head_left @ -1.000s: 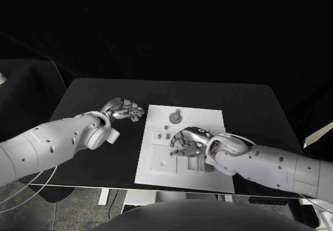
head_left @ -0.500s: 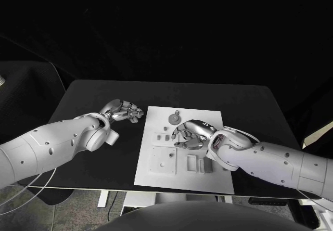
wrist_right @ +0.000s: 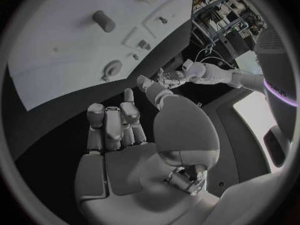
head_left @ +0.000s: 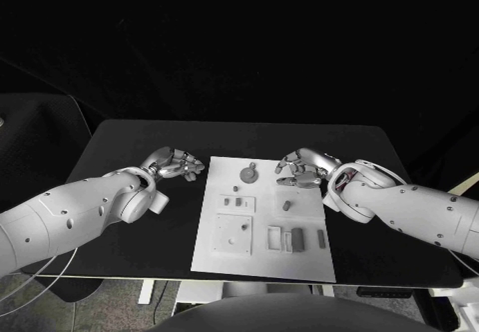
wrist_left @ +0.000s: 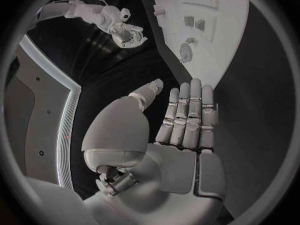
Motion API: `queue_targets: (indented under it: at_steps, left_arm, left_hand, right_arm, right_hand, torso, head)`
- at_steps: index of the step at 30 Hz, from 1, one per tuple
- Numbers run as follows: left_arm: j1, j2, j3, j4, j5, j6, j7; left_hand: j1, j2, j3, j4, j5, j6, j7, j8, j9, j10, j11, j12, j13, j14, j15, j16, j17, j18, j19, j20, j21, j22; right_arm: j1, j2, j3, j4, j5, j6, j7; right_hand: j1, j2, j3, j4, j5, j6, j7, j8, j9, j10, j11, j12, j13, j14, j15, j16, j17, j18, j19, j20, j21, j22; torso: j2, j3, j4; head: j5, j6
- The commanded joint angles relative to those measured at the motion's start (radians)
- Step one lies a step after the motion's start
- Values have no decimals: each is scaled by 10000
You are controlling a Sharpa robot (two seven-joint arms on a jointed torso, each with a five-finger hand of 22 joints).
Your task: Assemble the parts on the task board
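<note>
Right hand empty, fingers loosely apart, over task board far-right edge. Loose grey part lies just toward robot from it, long axis roughly near-far. Left hand empty, off-board, farther.

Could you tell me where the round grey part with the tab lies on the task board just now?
In the head view, the round grey part lies near the far edge of the task board, between the left hand and the right hand.

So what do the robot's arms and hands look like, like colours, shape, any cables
Both arms are smooth, rounded white shells dotted with small dark screw holes. Each ends in a silver metallic robot hand, the left robot hand and the right robot hand, with segmented fingers and grey pads. A thin pale cable hangs below the left arm; the right arm shows a reddish opening at its wrist.
</note>
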Motion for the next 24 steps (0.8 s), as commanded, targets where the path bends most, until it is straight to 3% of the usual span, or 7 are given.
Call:
queue_targets:
  at_steps: [1,7,11,20,24]
  left_arm:
    - [13,-6,6,23,55,47,99]
    - [13,19,6,18,55,72,106]
    - [13,2,6,11,55,71,101]
    - [12,-11,6,6,55,104,95]
    - [12,-18,6,2,55,98,97]
  left_hand:
    - [-31,47,-40,-11,30,-79,-10,-55,-15,-66,5,-57,13,49,27,-57,-17,26,-72,-22,-67,14]
    - [-31,44,-42,-11,29,-77,-10,-54,-14,-67,5,-59,13,50,27,-60,-17,25,-72,-22,-69,15]
    - [-32,42,-43,-11,29,-76,-9,-53,-14,-67,5,-60,13,51,27,-62,-18,25,-72,-22,-70,15]
    - [-33,38,-46,-12,28,-75,-9,-52,-14,-68,6,-62,14,52,27,-66,-19,24,-72,-21,-71,16]
    - [-34,37,-47,-12,28,-75,-9,-52,-13,-69,6,-62,14,52,27,-67,-19,24,-72,-21,-72,16]
  right_arm:
    - [-19,-92,-13,10,266,451,40]
    - [-26,-271,-44,-35,-385,708,2]
    - [-76,-444,-174,15,-654,1077,-56]
    - [-346,-478,-202,-73,-1013,1080,-100]
    - [-506,-380,-229,-125,-1188,1063,-84]
  right_hand:
    - [-177,-17,-166,-14,20,-434,263,-77,-42,-101,19,-44,-3,-108,16,-44,-40,140,-115,-13,453,-22]
    - [-332,-129,-493,-53,57,-911,302,-202,-168,-287,64,-51,6,-271,51,-64,-48,115,-255,-11,403,-58]
    - [-549,-265,-983,-29,112,-1546,332,-246,-328,-594,147,-56,27,-538,113,-87,-52,60,-473,1,319,-114]
    - [-766,-559,-1582,68,-35,-2801,356,-327,-595,-1054,304,-37,60,-941,213,-100,-57,-22,-750,9,214,-202]
    - [-761,-553,-1594,74,-34,-2879,357,-329,-610,-1073,310,-33,62,-957,217,-98,-57,-23,-752,7,217,-204]
  torso:
    - [4,9,-4]
    - [5,17,-13]
    - [8,11,3]
    - [3,1,7]
    - [7,-2,15]
  head:
    - [-55,28]
    - [-92,47]
    - [-115,47]
    - [-142,70]
    - [-148,75]
